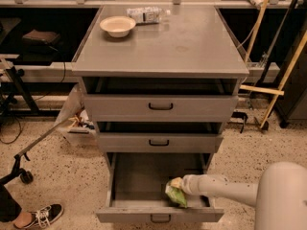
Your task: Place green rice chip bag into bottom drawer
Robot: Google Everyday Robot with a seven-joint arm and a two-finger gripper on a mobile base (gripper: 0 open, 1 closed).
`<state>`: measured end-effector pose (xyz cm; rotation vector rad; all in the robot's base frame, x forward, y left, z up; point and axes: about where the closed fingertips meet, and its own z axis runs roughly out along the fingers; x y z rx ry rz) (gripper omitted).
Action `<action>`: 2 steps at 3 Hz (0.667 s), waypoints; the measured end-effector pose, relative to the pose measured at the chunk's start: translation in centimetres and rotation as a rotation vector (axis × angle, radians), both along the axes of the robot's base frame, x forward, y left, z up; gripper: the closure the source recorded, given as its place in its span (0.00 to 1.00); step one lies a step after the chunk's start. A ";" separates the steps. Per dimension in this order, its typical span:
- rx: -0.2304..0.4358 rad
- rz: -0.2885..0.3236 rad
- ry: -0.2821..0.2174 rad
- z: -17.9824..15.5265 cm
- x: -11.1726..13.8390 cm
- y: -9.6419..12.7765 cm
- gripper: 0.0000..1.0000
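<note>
The bottom drawer (pixel 139 181) of the grey cabinet is pulled open, plain grey inside, with a dark handle on its front. The green rice chip bag (pixel 175 194) lies in the drawer's front right corner, low against the floor. My gripper (pixel 180 188) reaches in from the right on a white arm, right at the bag, its tip touching or holding the bag's upper end.
A cream bowl (pixel 117 25) and a clear water bottle (pixel 146 14) sit on the cabinet top (pixel 182 42). The two upper drawers (pixel 160 107) stand slightly open. A person's shoe (pixel 41 214) is at the lower left. Wooden poles (pixel 283 75) lean at the right.
</note>
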<state>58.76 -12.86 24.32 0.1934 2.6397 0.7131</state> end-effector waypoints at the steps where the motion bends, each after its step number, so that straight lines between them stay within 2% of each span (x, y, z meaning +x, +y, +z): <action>1: 0.036 -0.013 0.070 -3.8 -0.5 -0.2 1.00; 2: 0.036 -0.013 0.070 -3.8 -0.5 -0.2 0.81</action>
